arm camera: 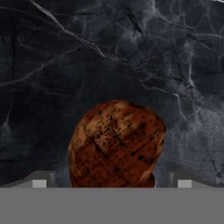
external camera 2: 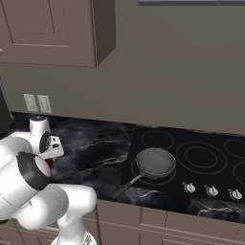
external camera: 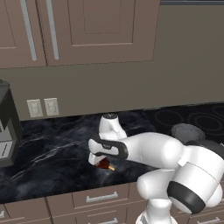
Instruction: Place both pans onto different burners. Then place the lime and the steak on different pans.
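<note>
Gripper spread, low over counter, steak between tips. Advice: go straight down, pinch steak's middle evenly, then lift.

Even, diffuse lighting is observed throughout; no distinct light source can be determined. Soft highlights are noted on the white arm. Faint sheen is seen on the cooktop. The renders are slightly soft and low in resolution; no edge distortion is noted.
</note>
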